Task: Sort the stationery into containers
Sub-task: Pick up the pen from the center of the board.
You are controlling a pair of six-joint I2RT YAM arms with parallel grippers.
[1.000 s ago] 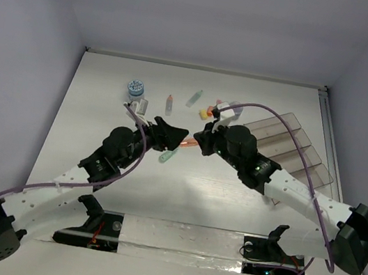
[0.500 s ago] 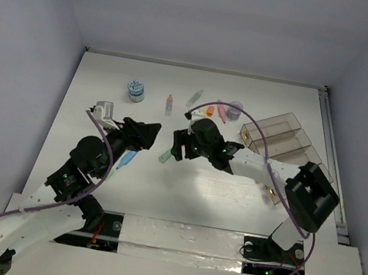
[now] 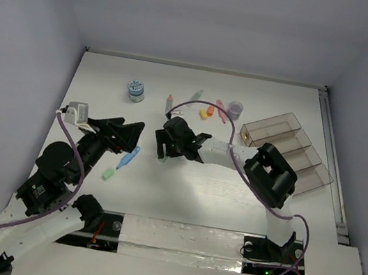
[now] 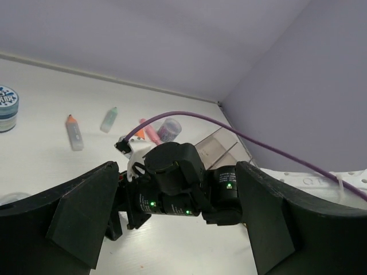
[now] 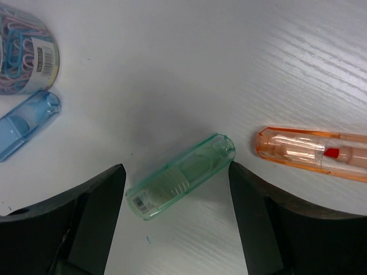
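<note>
Right gripper [image 5: 175, 175]: fingers spread wide, nothing held, hanging over green pen [image 5: 180, 183]. Pen lies flat on table [image 5: 229, 57], angled close to closing line. Orange pen [image 5: 312, 154] just beside; blue pen [image 5: 28, 123] and paper-clip tub [image 5: 26, 51] near. Left gripper [image 4: 176, 172] spread too, empty. Organiser tray [image 3: 270, 127] well apart, to right.

Judgement: pen light, rigid, slick round plastic, so prone to roll. Turn wrist, pinch mid-barrel across width.

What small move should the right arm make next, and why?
Probably rotate the right tool over the green pen: the pen lies almost along the line between its open fingers, so closing now would press the ends, not the sides.
</note>
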